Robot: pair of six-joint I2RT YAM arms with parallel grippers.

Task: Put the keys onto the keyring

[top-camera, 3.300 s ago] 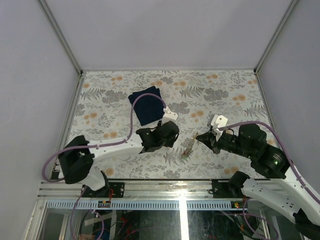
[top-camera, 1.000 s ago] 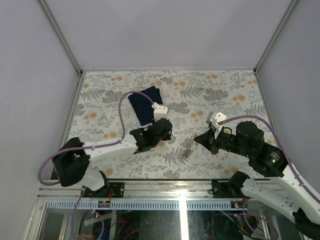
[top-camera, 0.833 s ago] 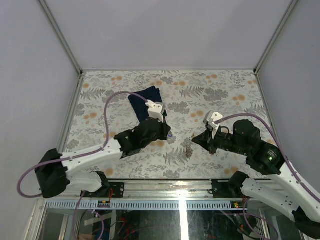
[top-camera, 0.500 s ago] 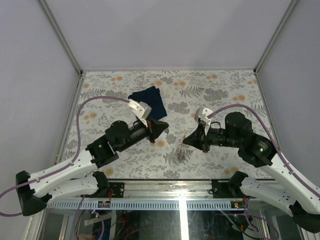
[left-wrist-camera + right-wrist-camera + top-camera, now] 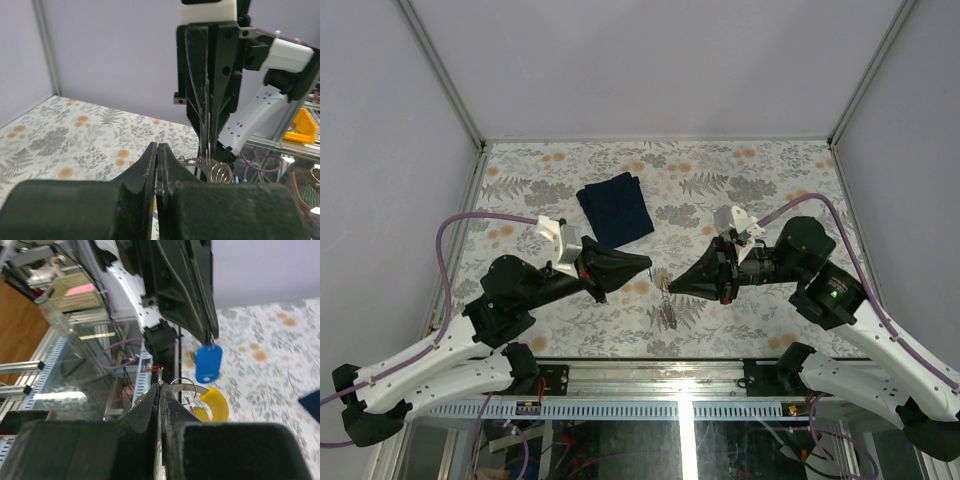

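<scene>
My left gripper (image 5: 646, 264) and right gripper (image 5: 674, 287) face each other, tips slightly apart, above the table's front middle. In the right wrist view, my right gripper (image 5: 160, 385) is shut on the thin wire of the keyring (image 5: 160, 373). A yellow-tagged key (image 5: 218, 406) hangs on a small loop beside it. Just beyond, the left gripper's fingertips (image 5: 210, 327) pinch a blue-tagged key (image 5: 208, 363), which dangles below them. In the left wrist view, my left gripper (image 5: 158, 150) is shut, with a sliver of blue between its pads. The right gripper's fingers (image 5: 220, 90) stand opposite over a metal coil (image 5: 220, 172).
A dark navy folded cloth (image 5: 616, 208) lies on the flowered table (image 5: 760, 180) behind the left gripper. Grey walls enclose the table on three sides. The metal frame rail (image 5: 670, 372) runs along the near edge.
The left arm swung back from beside the cloth and now points right. The right gripper moved left with the keyring and hanging keys. The two tips have come closer together.
</scene>
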